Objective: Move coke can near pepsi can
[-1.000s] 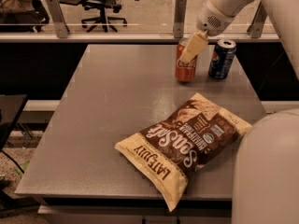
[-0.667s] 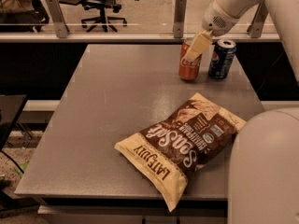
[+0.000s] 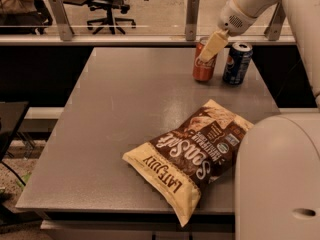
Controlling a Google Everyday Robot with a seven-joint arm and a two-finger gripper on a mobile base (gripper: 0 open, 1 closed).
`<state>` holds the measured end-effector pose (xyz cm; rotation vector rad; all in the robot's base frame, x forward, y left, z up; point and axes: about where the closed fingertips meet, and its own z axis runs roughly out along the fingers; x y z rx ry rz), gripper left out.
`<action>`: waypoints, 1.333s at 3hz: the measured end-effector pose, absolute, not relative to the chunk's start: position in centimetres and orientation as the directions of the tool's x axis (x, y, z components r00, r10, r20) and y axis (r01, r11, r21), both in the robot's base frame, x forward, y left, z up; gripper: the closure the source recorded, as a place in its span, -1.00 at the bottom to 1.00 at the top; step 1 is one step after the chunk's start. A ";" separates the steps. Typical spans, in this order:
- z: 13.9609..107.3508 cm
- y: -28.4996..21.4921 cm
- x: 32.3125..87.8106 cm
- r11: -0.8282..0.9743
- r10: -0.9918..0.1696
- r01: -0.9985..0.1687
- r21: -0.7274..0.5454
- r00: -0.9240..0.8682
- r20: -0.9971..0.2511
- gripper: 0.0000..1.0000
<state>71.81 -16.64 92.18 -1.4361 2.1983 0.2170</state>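
**A:** What is different from one second ago?

**B:** The coke can (image 3: 204, 72) has shifted a little toward the pepsi can (image 3: 237, 63), so the gap between them is narrower. The pepsi can did not move. The gripper claw (image 3: 207, 51) travelled with the coke can and now lies across its upper part, touching it.

**A:** Is the claw grasping the can, or has it released?

**B:** That I cannot tell. Both are possible from here.

**A:** What does this mean for the task?

**B:** I judge it nearly finished. The coke can stands upright directly below the claw. The pepsi can stands just beside it, on the claw's right, with only a thin gap between them. Probably what remains is only to let go, if it has not already, and lift away.

**A:** Does anything stand in the way?

**B:** Nothing is between the two cans. The chip bag (image 3: 192, 156) lies well apart from the claw, toward the near edge of the table (image 3: 125, 109). An office chair (image 3: 107, 6) is far behind the claw, to its left, off the table. The one risk is the pepsi can: it is so close to the claw that a sideways retreat could knock it over.
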 end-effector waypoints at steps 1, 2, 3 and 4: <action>91.8 -17.0 72.5 0.439 -0.812 -0.887 -0.141 -0.325 -0.484 -0.23; 91.3 -17.5 73.0 0.447 -0.810 -0.883 -0.140 -0.334 -0.482 -0.71; 91.0 -17.2 73.4 0.448 -0.808 -0.883 -0.143 -0.331 -0.486 -1.00; 91.0 -17.2 73.4 0.448 -0.808 -0.883 -0.143 -0.331 -0.486 -1.00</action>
